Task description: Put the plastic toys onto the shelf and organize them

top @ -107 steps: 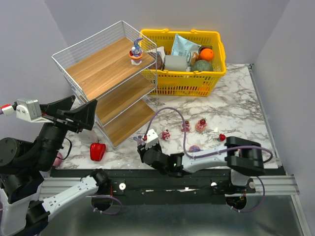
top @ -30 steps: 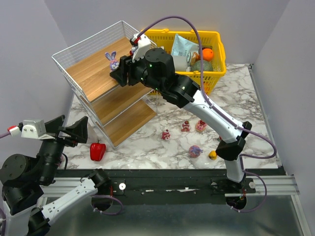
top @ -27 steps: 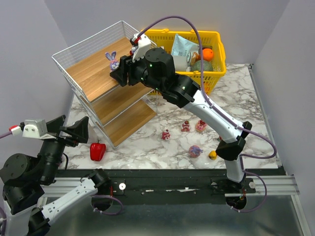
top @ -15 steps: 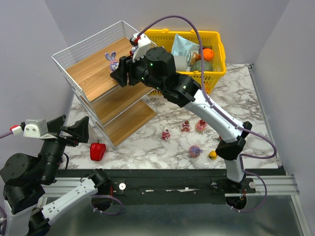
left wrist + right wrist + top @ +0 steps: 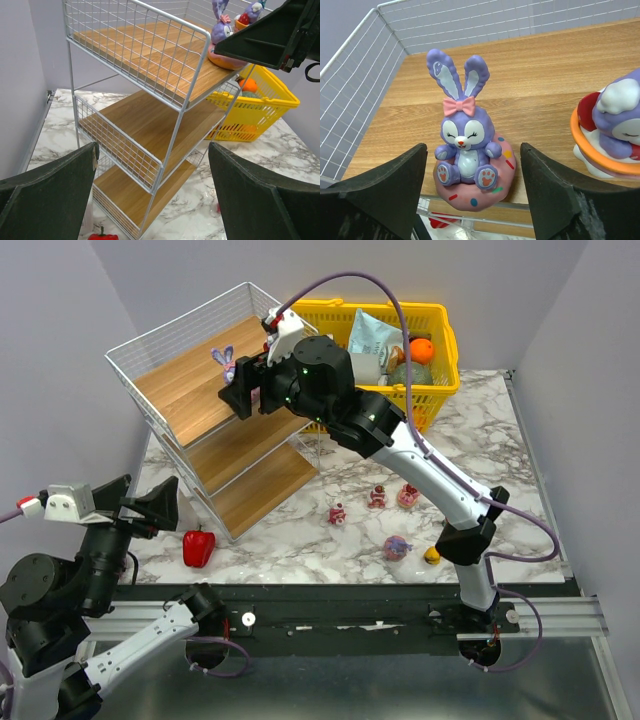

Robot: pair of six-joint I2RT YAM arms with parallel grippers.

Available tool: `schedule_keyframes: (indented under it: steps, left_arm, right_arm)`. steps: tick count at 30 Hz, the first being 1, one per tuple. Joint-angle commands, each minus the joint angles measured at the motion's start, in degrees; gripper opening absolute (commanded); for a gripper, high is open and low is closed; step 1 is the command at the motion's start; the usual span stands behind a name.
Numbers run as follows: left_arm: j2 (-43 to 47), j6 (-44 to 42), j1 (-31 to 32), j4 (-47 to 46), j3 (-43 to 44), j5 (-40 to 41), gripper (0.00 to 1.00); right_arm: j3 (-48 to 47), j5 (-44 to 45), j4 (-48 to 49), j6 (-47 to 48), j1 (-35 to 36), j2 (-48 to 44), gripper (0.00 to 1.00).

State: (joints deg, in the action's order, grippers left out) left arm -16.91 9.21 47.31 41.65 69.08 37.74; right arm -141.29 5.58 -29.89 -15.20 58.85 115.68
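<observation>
- Right gripper (image 5: 472, 155): reaches over the top tier of the shelf (image 5: 185, 390). Jaws are wide apart, one finger on each side of the purple bunny (image 5: 465, 135), with a gap showing on both sides. It holds nothing.
- The bunny stands upright on its pink donut base on the top board, close to the front wire edge and facing outward.
- A second figure in an orange ring (image 5: 610, 135) stands just beside it on the same board. Judgement: the two are being set side by side to start a row.
- Left gripper (image 5: 152, 150): jaws fully spread and empty, well apart from the shelf. Likely parked there to keep out of the other arm's way.
- Five small toys (image 5: 378, 496) lie on the marble table (image 5: 500, 460), not yet shelved.
- The red pepper (image 5: 198, 546) and the yellow basket (image 5: 440, 380) are not part of the job.
- Writing: none legible. The print on the pale bag (image 5: 375, 335) in the basket is too small to read.
</observation>
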Motion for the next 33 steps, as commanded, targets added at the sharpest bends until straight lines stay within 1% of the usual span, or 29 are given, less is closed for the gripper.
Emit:
schedule_keyframes:
  steps: [1, 2, 7, 12, 15, 16, 19, 20, 22, 23, 24, 26, 27, 29, 30, 31, 32, 33]
  left_arm:
    - [1.1, -0.9, 0.0, -0.4, 0.6, 1.9, 0.99]
    - [1.2, -0.9, 0.0, -0.3, 0.7, 2.1, 0.99]
    - [1.4, -0.9, -0.1, 0.3, 1.4, 2.3, 0.99]
    - [1.4, -0.2, 0.0, 1.2, 2.1, 2.3, 0.99]
    - [1.3, 0.3, 0.0, 1.6, 2.6, 2.1, 0.99]
    - [1.3, 0.5, -0.1, 1.7, 2.6, 1.7, 0.99]
    - [1.2, 1.0, -0.1, 2.0, 2.6, 0.9, 0.99]
    - [1.3, 1.2, -0.1, 2.2, 2.4, 0.3, 0.99]
    - [1.2, 1.3, 0.0, 2.8, 2.1, 0.1, 0.99]
    - [1.2, 1.5, -0.1, 3.2, 1.9, -0.3, 0.99]
    - [1.1, 1.6, -0.1, 4.0, 1.7, -0.5, 0.99]
    - [1.5, 2.6, 0.0, 4.8, 0.6, -0.9, 0.99]
    - [2.0, 2.8, 0.0, 4.9, 0.2, -2.0, 0.99]
    - [3.0, 3.4, 0.0, 5.4, -1.0, -3.0, 0.99]
    - [3.4, 3.9, 0.0, 6.0, -1.3, -3.5, 0.99]
    - [4.2, 4.4, 0.0, 6.2, -1.6, -4.2, 0.99]
    - [4.7, 4.8, 0.0, 6.4, -2.3, -5.1, 0.99]
    - [5.1, 5.0, 0.0, 6.7, -2.6, -5.9, 0.99]
  right_arm:
    - [0.8, -2.1, 1.9, 0.0, -0.2, -0.4, 0.91]
    - [2.4, -2.4, 2.9, 0.0, -0.2, -1.8, 0.92]
    - [2.0, -2.6, 3.3, 0.5, -0.3, -3.8, 0.96]
    - [4.2, -0.9, 2.0, 0.8, -0.1, -7.3, 0.96]
    - [7.3, 0.6, 0.7, 1.1, -0.1, -10.9, 0.97]
    - [8.8, 1.6, 0.3, 1.1, -0.1, -13.6, 0.98]
    - [15.9, 3.0, 0.7, 1.2, 0.1, -18.3, 0.98]
    - [20.7, 3.5, 1.0, 1.2, 0.1, -21.8, 0.98]
    - [25.5, 5.0, 1.8, 1.1, 0.6, -25.2, 0.98]
    - [28.3, 5.9, 1.9, 1.0, 0.7, -28.8, 0.98]
    - [33.5, 7.1, 1.9, 0.8, 1.0, -30.5, 0.98]
    - [40.4, 12.8, 1.4, -1.7, 1.6, -34.5, 0.98]
    - [48.2, 14.6, 1.4, -3.2, 1.8, -39.0, 0.97]
    - [56.4, 18.6, 1.9, -8.1, 2.0, -43.1, 0.97]
    - [60.9, 19.8, 1.9, -9.8, 2.0, -47.3, 0.97]
    - [68.0, 21.8, 1.5, -11.6, 2.1, -49.0, 0.97]
    - [71.4, 22.9, 0.5, -15.8, 2.1, -50.7, 0.96]
    - [73.9, 23.9, -0.5, -18.0, 2.1, -52.0, 0.96]
